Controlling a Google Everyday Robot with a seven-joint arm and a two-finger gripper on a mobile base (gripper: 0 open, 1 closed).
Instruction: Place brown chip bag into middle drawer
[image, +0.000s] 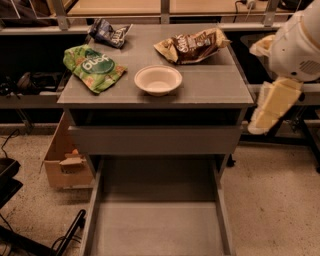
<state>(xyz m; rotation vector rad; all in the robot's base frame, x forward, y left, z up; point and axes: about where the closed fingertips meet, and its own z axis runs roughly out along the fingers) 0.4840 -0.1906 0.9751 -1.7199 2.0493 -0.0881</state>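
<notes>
The pale cream gripper (262, 117) hangs off the cabinet's right edge; it is spread wide open. The crinkled dark-brown and tan foil chip bag (192, 46) lies left of the claw and farther back, flat on the smooth grey cabinet top (220, 87). Its long axis runs across the claw's likely line of approach. The wide, shallow grey middle drawer (160, 225) stands pulled out below and left of the claw. A round white bowl (158, 79) sits just in front of the bag's near-left side.

Glossy brown chip bag (192, 46); matt middle drawer (159, 225); plastic hand (263, 119) at right
</notes>
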